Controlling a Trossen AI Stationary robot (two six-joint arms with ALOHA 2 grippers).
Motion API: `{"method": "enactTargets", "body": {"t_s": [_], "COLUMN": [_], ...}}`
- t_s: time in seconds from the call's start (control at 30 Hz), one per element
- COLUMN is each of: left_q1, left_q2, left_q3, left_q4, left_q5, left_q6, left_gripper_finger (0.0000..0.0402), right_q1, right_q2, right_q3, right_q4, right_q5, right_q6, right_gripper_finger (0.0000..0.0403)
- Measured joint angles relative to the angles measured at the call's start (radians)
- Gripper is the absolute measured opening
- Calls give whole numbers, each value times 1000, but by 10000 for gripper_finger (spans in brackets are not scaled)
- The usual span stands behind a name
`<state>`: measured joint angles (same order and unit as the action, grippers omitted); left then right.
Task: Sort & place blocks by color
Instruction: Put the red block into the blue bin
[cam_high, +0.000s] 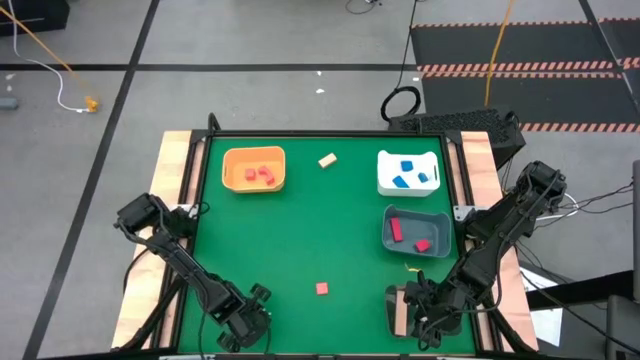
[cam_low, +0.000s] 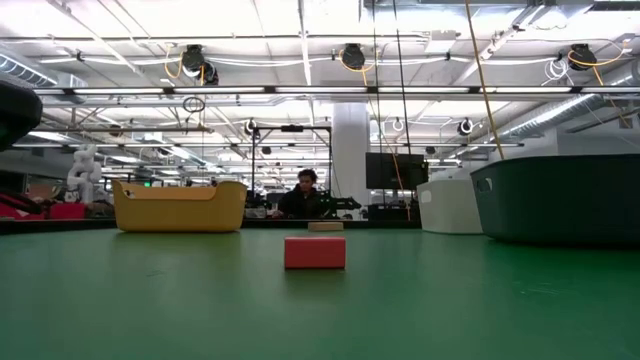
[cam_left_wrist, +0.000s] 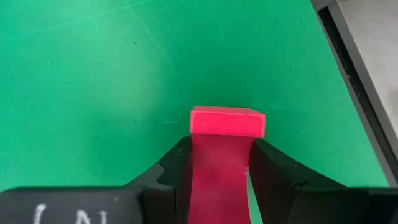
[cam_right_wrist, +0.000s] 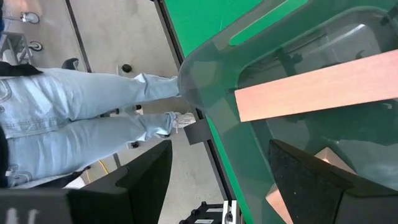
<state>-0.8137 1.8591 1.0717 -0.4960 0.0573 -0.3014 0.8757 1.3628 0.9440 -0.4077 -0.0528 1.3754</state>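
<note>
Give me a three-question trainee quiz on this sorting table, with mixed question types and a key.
1. True or false: the white tray holds blue blocks.
2. Fill in: the loose tan block lies on the mat between the orange tray and the ____ tray.
3. What sits between the fingers of the left end effector?
A. a blue block
B. the tan block
C. a red block

Key: 1 true; 2 white; 3 C.
</note>
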Motion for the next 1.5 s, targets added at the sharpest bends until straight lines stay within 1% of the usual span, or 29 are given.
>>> {"method": "enactTargets", "body": {"t_s": [0.13, 0.23, 0.33, 0.47, 0.67, 0.8, 0.9, 1.03, 1.1, 1.17, 1.23, 1.27, 1.4, 1.5], "left_q1": [13, 27, 47, 84, 162, 204, 240, 286, 305, 320, 328, 331, 330, 330], "left_q2": [2, 7, 12, 9, 8, 6, 6, 5, 5, 4, 4, 4, 4, 4], "left_q3": [27, 66, 118, 155, 203, 258, 308, 342, 353, 362, 363, 363, 363, 362], "left_q4": [-14, -42, -60, -81, -85, -78, -72, 9, 64, 118, 158, 168, 187, 203], "left_q5": [12, 9, -62, -143, -252, -325, -393, -457, -466, -471, -482, -496, -562, -565], "left_q6": [-49, -49, -33, 15, 63, 120, 164, 187, 192, 191, 192, 194, 195, 192], "left_gripper_finger": [126, 126, 126, 126, 126, 126, 126, 126, 126, 126, 126, 126, 126, 126], "right_q1": [0, 0, 0, -14, -82, -130, -170, -245, -284, -316, -340, -348, -368, -393], "right_q2": [0, 0, 0, 0, 0, 0, 0, 0, 0, 0, 0, 0, 0, 0], "right_q3": [0, 0, 0, 0, 0, 0, 0, 0, 0, 0, 0, 0, 0, 0], "right_q4": [0, 0, 7, 30, 60, 85, 149, 291, 357, 403, 430, 441, 440, 441], "right_q5": [0, 0, 0, 5, 103, 111, 163, 266, 285, 284, 253, 237, 233, 236], "right_q6": [-3, -4, -4, -8, -26, -79, -99, -103, -89, -85, -86, -86, -79, -60], "right_gripper_finger": [256, 256, 256, 256, 256, 256, 256, 256, 256, 259, 266, 271, 289, 297]}}
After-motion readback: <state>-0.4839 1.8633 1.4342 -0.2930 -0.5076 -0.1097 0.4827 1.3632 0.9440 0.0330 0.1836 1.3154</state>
